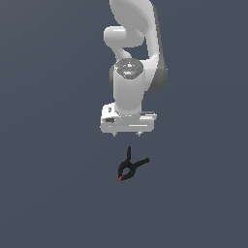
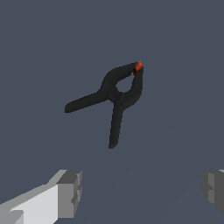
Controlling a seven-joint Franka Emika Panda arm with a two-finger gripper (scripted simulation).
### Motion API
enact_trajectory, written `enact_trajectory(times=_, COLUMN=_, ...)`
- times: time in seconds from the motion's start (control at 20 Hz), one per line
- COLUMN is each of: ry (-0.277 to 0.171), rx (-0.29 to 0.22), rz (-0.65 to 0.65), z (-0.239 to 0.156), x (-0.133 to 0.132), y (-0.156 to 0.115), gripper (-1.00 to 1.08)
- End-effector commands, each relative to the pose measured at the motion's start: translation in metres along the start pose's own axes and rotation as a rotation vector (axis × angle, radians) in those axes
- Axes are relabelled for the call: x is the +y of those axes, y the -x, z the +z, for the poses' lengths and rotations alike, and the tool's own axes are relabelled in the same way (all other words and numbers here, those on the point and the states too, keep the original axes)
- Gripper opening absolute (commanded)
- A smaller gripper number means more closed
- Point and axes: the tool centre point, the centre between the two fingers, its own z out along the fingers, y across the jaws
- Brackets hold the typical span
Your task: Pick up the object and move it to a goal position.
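The object, a small black spring clamp (image 1: 130, 168) with two splayed handles and a red tip on its jaw, lies flat on the grey surface. In the wrist view the clamp (image 2: 114, 96) lies clear of the fingers, with its red tip pointing away from them. My gripper (image 1: 127, 134) hangs above and behind the clamp in the exterior view, not touching it. It is open: the two grey fingertips (image 2: 70, 192) stand far apart, with nothing between them. The gripper's mid-gap (image 2: 142, 192) is offset from the clamp.
The white arm (image 1: 133, 58) rises behind the gripper. A plain dark grey-blue floor (image 1: 53, 184) fills the view, with no other objects on it.
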Motion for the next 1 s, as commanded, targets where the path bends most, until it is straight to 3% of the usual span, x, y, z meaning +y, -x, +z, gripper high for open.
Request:
enact_trajectory(times=0.0, ry=0.0, rx=0.0, rz=0.0, z=0.0, x=0.0, y=0.0, gripper=1.0)
enact_trajectory(times=0.95, ry=0.0, rx=0.018, rz=0.008, z=-0.003, x=-0.0044, y=-0.0089, gripper=1.0)
